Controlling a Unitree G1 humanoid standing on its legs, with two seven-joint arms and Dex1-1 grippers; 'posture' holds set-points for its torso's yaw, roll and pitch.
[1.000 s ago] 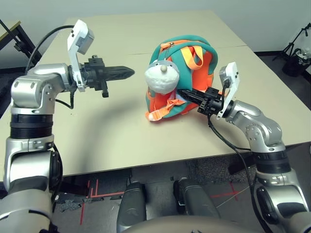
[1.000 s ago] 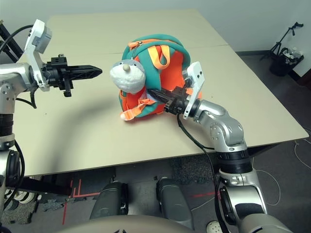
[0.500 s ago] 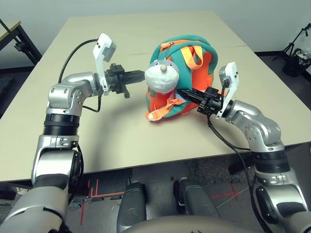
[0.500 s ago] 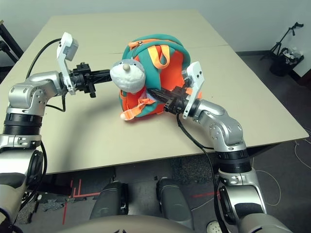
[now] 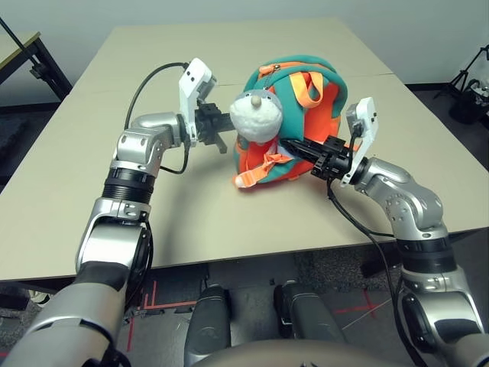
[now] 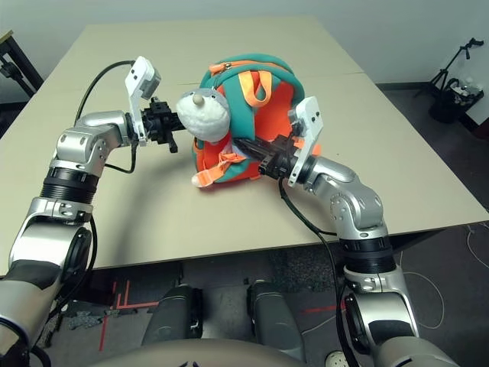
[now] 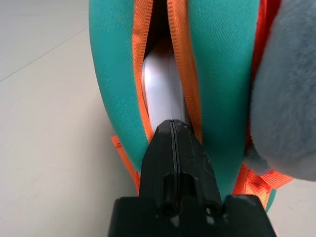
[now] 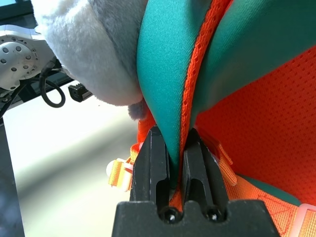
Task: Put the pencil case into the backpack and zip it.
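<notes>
Backpack [image 5: 294, 122] upright at frame centre, my right gripper [image 8: 175, 148] pinching its teal-orange edge, my left gripper [image 7: 173, 129] pressed shut at the unzipped opening, white pencil case [image 7: 160, 89] inside the backpack

Our arms are brushed silver, built of rounded segments joined by black ribbed rings at elbow and upper arm. Each wrist carries a white camera bracket: the left one [image 5: 195, 84] stands above the left gripper [image 5: 223, 125], the right one [image 5: 359, 130] above the right gripper [image 5: 294, 146]. Black cables loop from each bracket back along the forearms. Both grippers are black, with two long tapered fingers [image 8: 154, 163] rising from a blocky black base; two small screws sit in that base. The left fingers [image 7: 170, 148] have a slightly grainy matte surface.
</notes>
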